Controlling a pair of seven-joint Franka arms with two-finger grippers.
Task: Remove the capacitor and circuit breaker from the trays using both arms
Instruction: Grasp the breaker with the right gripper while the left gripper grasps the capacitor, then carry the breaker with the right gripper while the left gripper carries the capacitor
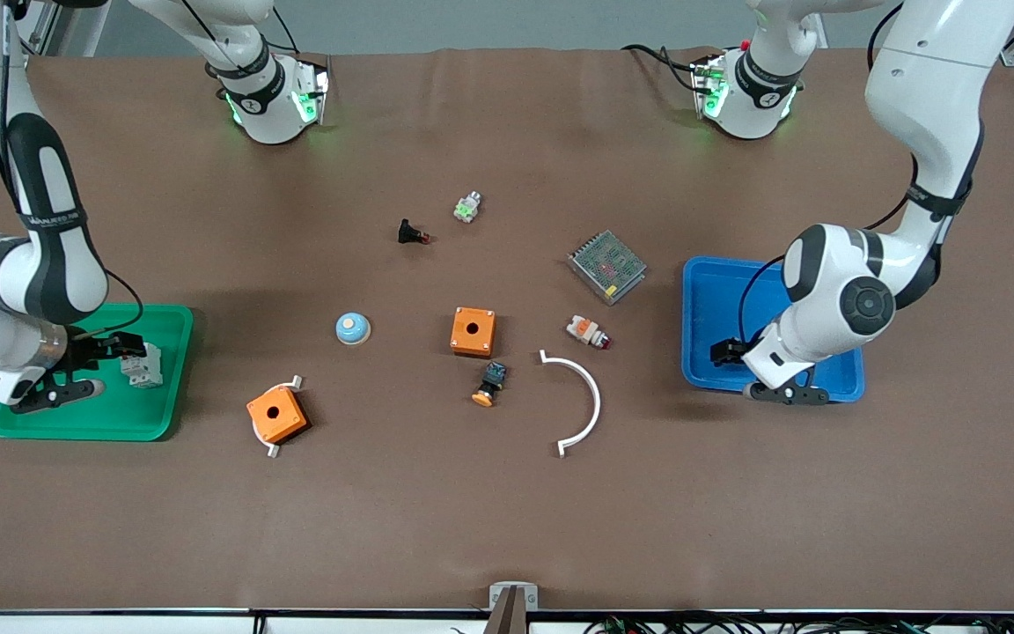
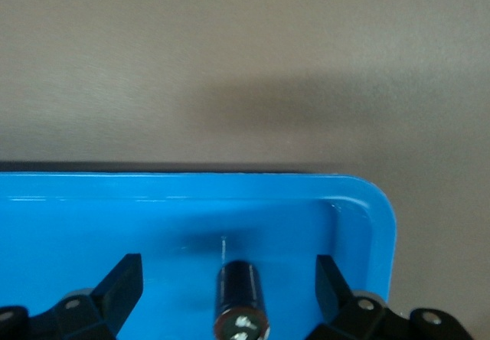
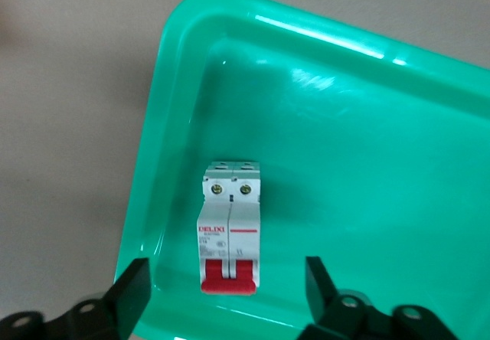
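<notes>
The capacitor [image 2: 241, 298], a small black cylinder with a pale end, lies on the floor of the blue tray [image 2: 92, 225] near a corner. My left gripper [image 2: 226, 269] is open above it, with a finger on each side and not touching it. In the front view the left gripper [image 1: 753, 374] hangs over the blue tray [image 1: 709, 291] and hides the capacitor. The white breaker [image 3: 230, 225] with its red lever end lies flat in the green tray [image 3: 344, 164]. My right gripper [image 3: 226, 269] is open over the lever end. In the front view the right gripper [image 1: 106, 365] is beside the breaker [image 1: 143, 366] in the green tray [image 1: 155, 423].
On the brown table between the trays lie two orange boxes [image 1: 473, 331] [image 1: 276, 414], a blue dome [image 1: 353, 328], a black-and-blue push button [image 1: 489, 384], a white-orange push button [image 1: 588, 332], a mesh-covered metal box [image 1: 606, 266], a white curved strip [image 1: 582, 401], a black switch [image 1: 412, 233] and a small white-green part [image 1: 467, 207].
</notes>
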